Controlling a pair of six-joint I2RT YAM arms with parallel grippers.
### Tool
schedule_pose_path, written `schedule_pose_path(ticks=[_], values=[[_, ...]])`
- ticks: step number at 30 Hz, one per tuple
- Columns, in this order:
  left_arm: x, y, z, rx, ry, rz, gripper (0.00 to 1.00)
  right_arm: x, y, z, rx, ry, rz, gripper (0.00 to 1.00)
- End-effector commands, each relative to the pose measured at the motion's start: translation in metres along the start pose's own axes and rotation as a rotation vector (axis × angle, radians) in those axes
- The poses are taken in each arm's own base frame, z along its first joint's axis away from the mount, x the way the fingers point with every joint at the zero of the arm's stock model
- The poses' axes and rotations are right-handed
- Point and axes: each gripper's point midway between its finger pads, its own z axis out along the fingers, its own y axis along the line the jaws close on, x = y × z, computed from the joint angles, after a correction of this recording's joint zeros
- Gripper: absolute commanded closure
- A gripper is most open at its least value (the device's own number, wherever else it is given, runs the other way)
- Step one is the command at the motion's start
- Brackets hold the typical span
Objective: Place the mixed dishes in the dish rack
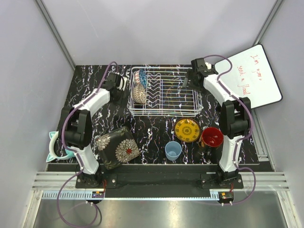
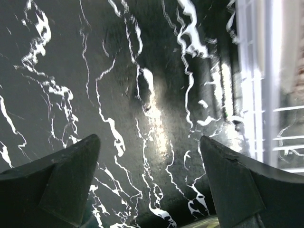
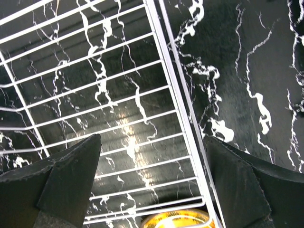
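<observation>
The dish rack (image 1: 164,92) stands at the back middle of the table. A beige patterned bowl (image 1: 138,95) and a blue patterned bowl (image 1: 142,77) stand on edge in its left end. The dark square floral plate (image 1: 116,147), light blue cup (image 1: 173,150), yellow plate (image 1: 186,129) and red mug (image 1: 212,137) sit on the table in front. My left gripper (image 1: 124,84) is open and empty beside the rack's left side (image 2: 266,85), over bare table (image 2: 149,139). My right gripper (image 1: 186,81) is open and empty above the rack's right end (image 3: 153,139), with the rack wires (image 3: 161,57) and yellow plate (image 3: 175,219) below.
A white board with red writing (image 1: 251,78) leans at the back right. A teal object (image 1: 54,147) lies on the table's front left corner. Grey walls enclose the black marbled table (image 1: 95,80) on three sides.
</observation>
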Motion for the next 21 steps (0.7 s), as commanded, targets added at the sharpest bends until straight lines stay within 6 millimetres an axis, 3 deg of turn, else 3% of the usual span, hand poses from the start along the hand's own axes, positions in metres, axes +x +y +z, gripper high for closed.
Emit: schedule_pose_path(ticks=[1, 8, 12, 21], values=[[-0.009, -0.002, -0.015, 0.018, -0.067, 0.013, 0.09, -0.003, 0.026, 0.005, -0.100, 0.029, 0.001, 0.00], [-0.022, 0.032, -0.041, -0.020, -0.121, -0.033, 0.09, -0.013, 0.023, 0.001, -0.083, -0.007, -0.040, 0.00], [-0.028, 0.050, -0.053, -0.040, -0.149, -0.069, 0.09, 0.001, 0.043, 0.010, -0.166, 0.066, -0.015, 0.00], [-0.036, 0.048, -0.049, -0.029, -0.159, -0.104, 0.10, 0.015, 0.076, 0.020, -0.231, 0.098, -0.035, 0.00]])
